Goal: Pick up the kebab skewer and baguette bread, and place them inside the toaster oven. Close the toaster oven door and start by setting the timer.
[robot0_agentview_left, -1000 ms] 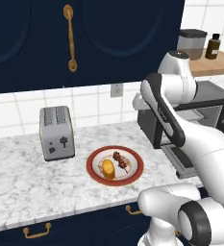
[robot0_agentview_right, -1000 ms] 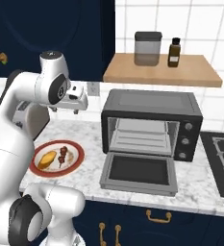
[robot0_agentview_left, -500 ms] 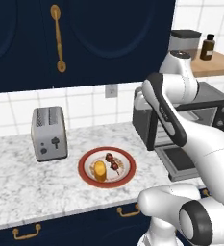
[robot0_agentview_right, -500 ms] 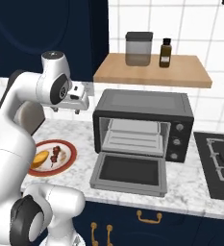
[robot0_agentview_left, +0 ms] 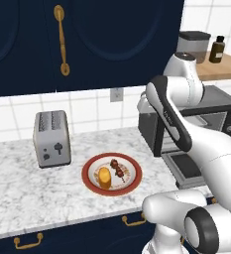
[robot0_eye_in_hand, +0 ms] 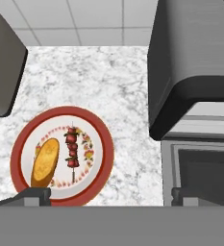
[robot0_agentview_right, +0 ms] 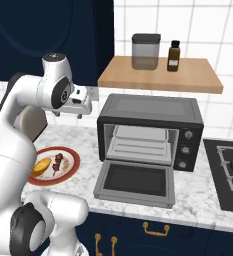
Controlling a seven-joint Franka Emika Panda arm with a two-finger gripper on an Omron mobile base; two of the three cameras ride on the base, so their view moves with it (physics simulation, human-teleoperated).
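Hovering up above the marble tabletop [robot0_agentview_left: 28, 188], the hand [robot0_agentview_right: 80, 106] has its fingers spread wide with nothing between them, parked between the plate and the toaster oven [robot0_agentview_right: 150, 131]. From the hand's own camera you look straight down on the red-rimmed plate [robot0_eye_in_hand: 101, 158], so it seems to be lining up for the first pick.

Both foods sit side by side on that plate, close but apparently not touching. The kebab skewer [robot0_eye_in_hand: 72, 150] is a thin stick with a few dark red meat chunks, lying on the plate's middle. The baguette bread [robot0_eye_in_hand: 44, 162] is a stubby golden loaf just beside it, on the side away from the oven.

My guess on handling: the skewer is light and stiff but skinny, so pinching the bare stick would be fiddly and it could roll. Closing across the meat chunks in the middle looks way safer since there's more to bite on. The baguette should be light too, with a firm crust, and grabbing it across its short width near the centre would stop it swinging. Since they lie so close, going down on one could nudge the other.

The toaster oven door [robot0_agentview_right: 134, 182] is already dropped flat, the rack inside is bare, so nothing's loaded yet. A silver toaster [robot0_agentview_left: 51, 138] stands off on the far side of the plate.
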